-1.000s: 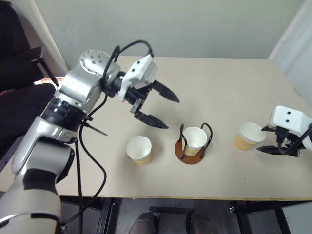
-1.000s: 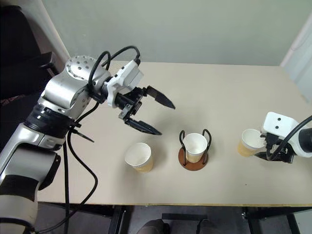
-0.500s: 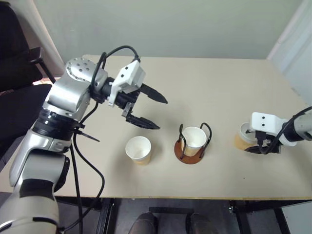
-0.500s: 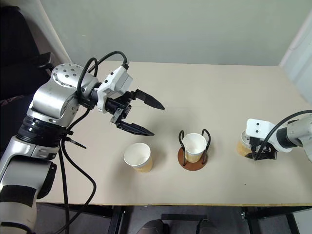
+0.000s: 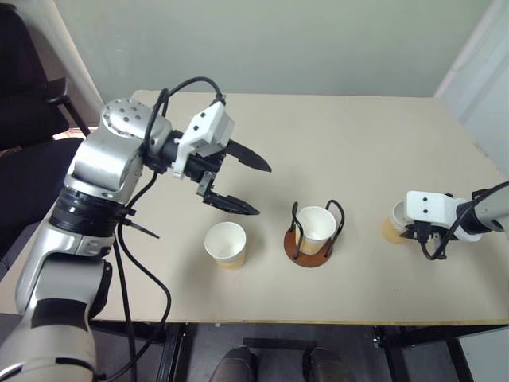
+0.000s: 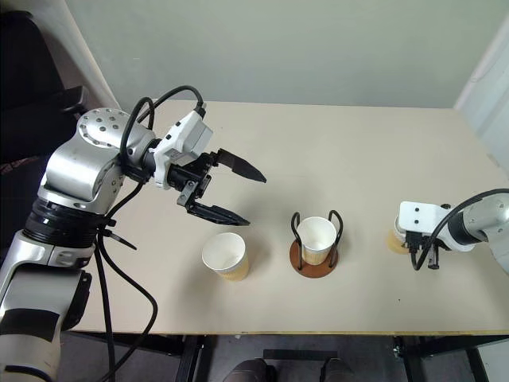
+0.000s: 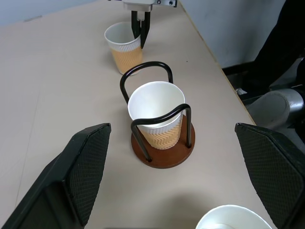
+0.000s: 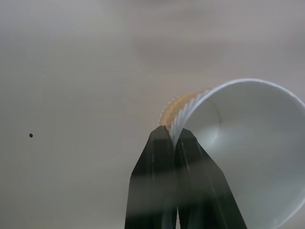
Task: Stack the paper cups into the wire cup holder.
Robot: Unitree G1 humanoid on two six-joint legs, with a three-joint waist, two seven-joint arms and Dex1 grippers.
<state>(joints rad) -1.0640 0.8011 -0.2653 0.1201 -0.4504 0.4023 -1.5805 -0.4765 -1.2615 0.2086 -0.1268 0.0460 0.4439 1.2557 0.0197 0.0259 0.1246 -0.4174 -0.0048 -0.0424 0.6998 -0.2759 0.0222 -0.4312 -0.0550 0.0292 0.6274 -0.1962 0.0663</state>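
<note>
Beige table (image 5: pixel 358 151) stands before a pale wall and carries three cups. One cup (image 5: pixel 316 228) sits inside the holder (image 5: pixel 310 247), between its two wire loops, near the front edge at the middle. A second cup (image 5: pixel 226 243) stands free to the left of the holder. The left gripper (image 5: pixel 238 185) hangs above the table behind this cup, its fingers spread wide and holding nothing. At the right side, the right gripper (image 8: pixel 174 138) is closed on the rim of the third cup (image 7: pixel 125 45), one finger inside and one outside
</note>
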